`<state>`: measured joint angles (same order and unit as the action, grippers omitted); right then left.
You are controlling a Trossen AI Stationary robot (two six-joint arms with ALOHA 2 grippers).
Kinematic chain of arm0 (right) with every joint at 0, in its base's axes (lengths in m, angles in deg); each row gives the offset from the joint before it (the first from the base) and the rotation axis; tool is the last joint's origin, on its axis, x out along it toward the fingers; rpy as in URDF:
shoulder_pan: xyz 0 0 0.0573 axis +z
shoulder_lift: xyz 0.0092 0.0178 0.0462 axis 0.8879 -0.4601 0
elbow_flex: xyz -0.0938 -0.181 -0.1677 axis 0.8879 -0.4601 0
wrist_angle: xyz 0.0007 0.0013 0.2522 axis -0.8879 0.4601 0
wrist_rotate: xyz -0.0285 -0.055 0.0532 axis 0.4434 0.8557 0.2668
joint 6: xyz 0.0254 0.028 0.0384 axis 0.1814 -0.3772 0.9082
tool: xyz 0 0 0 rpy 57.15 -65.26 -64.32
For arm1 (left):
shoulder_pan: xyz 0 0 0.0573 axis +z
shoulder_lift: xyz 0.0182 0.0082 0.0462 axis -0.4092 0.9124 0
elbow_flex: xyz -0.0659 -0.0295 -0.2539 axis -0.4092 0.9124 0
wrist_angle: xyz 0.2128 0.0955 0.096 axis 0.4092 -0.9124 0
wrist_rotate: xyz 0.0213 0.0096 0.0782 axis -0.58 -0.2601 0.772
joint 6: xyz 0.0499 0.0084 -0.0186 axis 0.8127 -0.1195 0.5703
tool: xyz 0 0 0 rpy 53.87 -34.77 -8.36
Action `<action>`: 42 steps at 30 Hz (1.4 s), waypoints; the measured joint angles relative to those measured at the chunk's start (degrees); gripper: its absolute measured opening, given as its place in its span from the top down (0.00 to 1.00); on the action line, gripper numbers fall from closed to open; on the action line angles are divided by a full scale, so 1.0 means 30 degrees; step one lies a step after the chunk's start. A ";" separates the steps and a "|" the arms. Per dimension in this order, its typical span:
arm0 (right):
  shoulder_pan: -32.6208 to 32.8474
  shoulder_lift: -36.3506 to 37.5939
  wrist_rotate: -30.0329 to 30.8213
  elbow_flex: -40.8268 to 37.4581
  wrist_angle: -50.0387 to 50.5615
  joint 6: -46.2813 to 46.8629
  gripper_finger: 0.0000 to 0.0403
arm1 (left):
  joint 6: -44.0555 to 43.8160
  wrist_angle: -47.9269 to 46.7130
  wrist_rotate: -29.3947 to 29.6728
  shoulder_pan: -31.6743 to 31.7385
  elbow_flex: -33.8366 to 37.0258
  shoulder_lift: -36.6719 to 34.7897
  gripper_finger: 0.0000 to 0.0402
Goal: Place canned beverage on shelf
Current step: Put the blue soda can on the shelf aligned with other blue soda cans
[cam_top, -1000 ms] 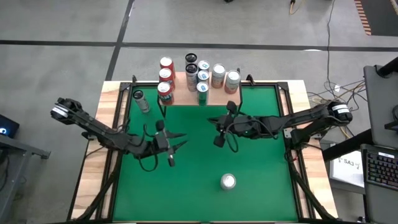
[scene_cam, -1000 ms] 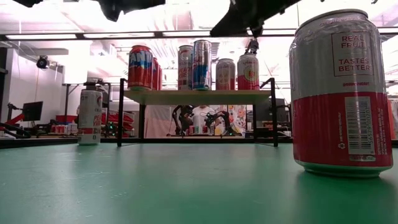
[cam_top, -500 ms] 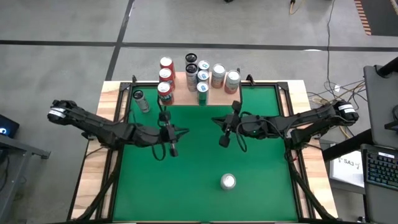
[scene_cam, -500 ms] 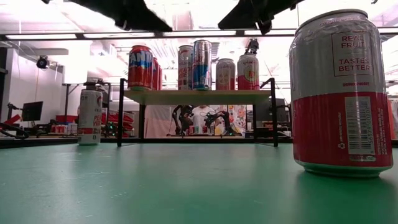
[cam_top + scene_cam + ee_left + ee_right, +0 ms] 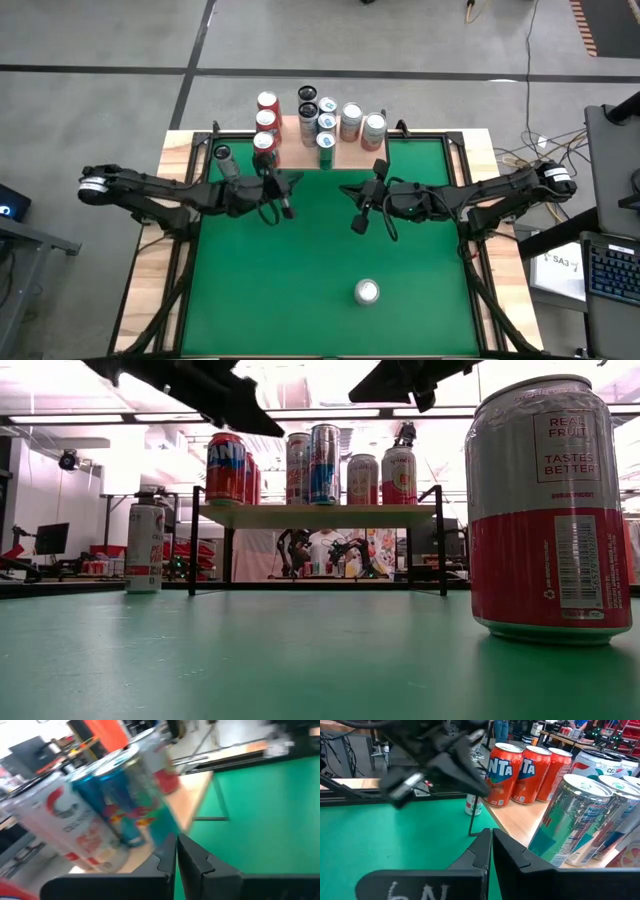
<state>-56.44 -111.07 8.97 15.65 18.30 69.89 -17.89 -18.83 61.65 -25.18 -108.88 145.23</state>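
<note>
Both grippers hung empty, fingers pressed together — left gripper [image 5: 284,199], right gripper [image 5: 359,215]. A red-and-silver can [image 5: 367,291] stood on the green table [image 5: 300,290], well apart from the shelf [image 5: 318,514] — only the low view showed its label.

We see a green table [image 5: 320,270] with a pale wooden border. At its far edge stands the shelf [image 5: 345,155], a light wood top on thin black legs, carrying ten or so upright cans [image 5: 326,125], though we cannot count them surely from above. On the green itself, a slim can [image 5: 226,162] stands near the shelf's left legs, and a red-and-silver can [image 5: 367,292] stands alone near the front edge.
</note>
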 joint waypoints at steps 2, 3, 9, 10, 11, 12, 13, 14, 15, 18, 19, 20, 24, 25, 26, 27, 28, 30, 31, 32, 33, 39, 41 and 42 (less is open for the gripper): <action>-0.0064 0.0000 0.0000 0.0000 -0.0006 0.0083 0.98 | 0.0056 0.0404 -0.0468 0.0768 0.0000 0.0324 1.00; -0.0071 0.0000 0.0007 0.0000 0.0017 0.0188 0.98 | 0.0037 0.0503 -0.0996 0.1086 0.0011 0.0487 1.00; -0.0071 -0.0015 0.0022 0.0000 0.0113 0.0350 0.98 | 0.0072 0.1660 -0.2109 0.2044 -0.0398 0.1907 1.00; -0.0071 -0.0022 0.0022 0.0000 0.0118 0.0348 0.98 | 0.0154 0.1637 -0.2084 0.2136 -0.0597 0.2143 1.00; -0.0071 -0.0022 0.0022 0.0000 0.0118 0.0343 0.98 | 0.0251 0.1652 -0.2045 0.2208 -0.0828 0.2413 1.00; -0.0071 -0.0022 0.0022 0.0000 0.0118 0.0350 0.98 | 0.0319 0.1659 -0.2014 0.2272 -0.1051 0.2695 1.00; -0.0071 -0.0022 0.0022 0.0000 0.0118 0.0350 0.98 | 0.0349 0.1626 -0.1956 0.2315 -0.1265 0.2978 1.00; -0.0071 -0.0022 0.0022 0.0000 0.0125 0.0350 0.98 | 0.0356 0.1568 -0.1832 0.2345 -0.1494 0.3249 1.00; -0.0071 -0.0022 0.0018 0.0000 0.0137 0.0350 0.98 | 0.0383 0.1570 -0.1537 0.2378 -0.1697 0.3522 1.00; -0.0071 -0.0022 0.0022 0.0000 0.0181 0.0350 0.98 | 0.0654 0.1354 -0.0601 0.2378 -0.2098 0.4089 1.00; -0.0071 -0.0022 0.0022 0.0000 0.0205 0.0342 0.98 | 0.0655 0.1166 -0.0520 0.2378 -0.2183 0.4184 1.00; -0.0071 -0.0029 0.0022 0.0000 0.0219 0.0342 0.98 | 0.0623 0.1072 -0.0496 0.2378 -0.2186 0.4256 1.00; -0.0071 -0.0036 0.0022 0.0000 0.0249 0.0297 0.98 | 0.0159 0.1132 -0.0497 0.2378 -0.2174 0.4312 1.00; -0.0071 -0.0036 0.0021 0.0000 0.0249 0.0223 0.98 | 0.0084 0.1277 -0.0497 0.2378 -0.2169 0.4309 1.00; -0.0071 -0.0036 0.0018 0.0000 0.0249 0.0149 0.98 | 0.0015 0.1532 -0.0497 0.2388 -0.2164 0.4309 1.00; -0.0071 -0.0036 0.0015 0.0000 0.0249 0.0132 0.98 | -0.0001 0.1789 -0.0497 0.2400 -0.2164 0.4309 1.00; -0.0071 -0.0036 0.0016 0.0000 0.0249 0.0138 0.98 | -0.0007 0.2068 -0.0497 0.2400 -0.2164 0.4308 1.00; -0.0071 -0.0036 0.0017 0.0000 0.0249 0.0146 0.98 | -0.0001 0.2481 -0.0497 0.2400 -0.2164 0.4345 1.00; -0.0071 -0.0036 0.0018 0.0000 0.0249 0.0150 0.98 | -0.0009 0.2624 -0.0497 0.2413 -0.2164 0.4396 1.00; -0.0071 -0.0036 0.0015 0.0000 0.0256 0.0153 0.98 | -0.0008 0.2657 -0.0497 0.2415 -0.2151 0.4453 1.00; -0.0071 -0.0036 0.0021 0.0000 0.0256 0.0163 0.98 | -0.0005 0.2774 -0.0505 0.2415 -0.2145 0.4527 1.00; -0.0071 -0.0044 0.0015 0.0000 0.0271 0.0357 0.98 | -0.0014 0.3415 -0.0505 0.2415 -0.2142 0.4723 1.00; -0.0071 -0.0044 0.0015 0.0000 0.0271 0.0360 0.98 | -0.0064 0.3643 -0.0505 0.2415 -0.2142 0.4724 1.00; -0.0071 -0.0044 0.0015 0.0000 0.0271 0.0357 0.98 | -0.0070 0.3805 -0.0505 0.2415 -0.2142 0.4724 1.00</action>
<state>-56.65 -111.20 9.01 15.65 19.12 70.96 -18.10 -7.41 60.14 -17.94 -115.31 159.40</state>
